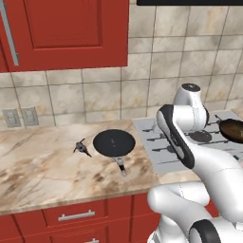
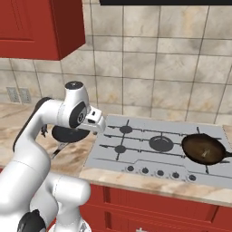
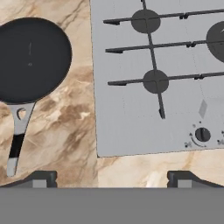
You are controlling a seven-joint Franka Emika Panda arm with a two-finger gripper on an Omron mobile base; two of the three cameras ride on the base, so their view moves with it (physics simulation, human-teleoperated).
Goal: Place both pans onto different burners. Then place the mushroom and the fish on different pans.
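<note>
Overhead claw: two-finger gripper (image 3: 112, 178), jaws spread wide, gripping nothing, above the silver-grey cooktop (image 3: 131, 127) front-left corner.
Pans: two; flat black pan with grey metal handle (image 1: 114, 143) on counter left of cooktop; deeper dark brown pan (image 2: 203, 148) on cooktop's right burner.
Fish: one grey-blue spiky fish (image 1: 81, 148), left of black pan.
Surface: marbled beige counter (image 1: 42, 171), tiled wall, red cabinets.

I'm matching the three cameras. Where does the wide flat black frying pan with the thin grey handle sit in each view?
Left base view: wide flat black frying pan sits centre, on the marble counter left of the silver-grey cooktop.
Right base view: left of middle, partly behind the arm.
Hand view: upper left, handle pointing down.
Shared landmark: the cooktop's left edge.
</note>
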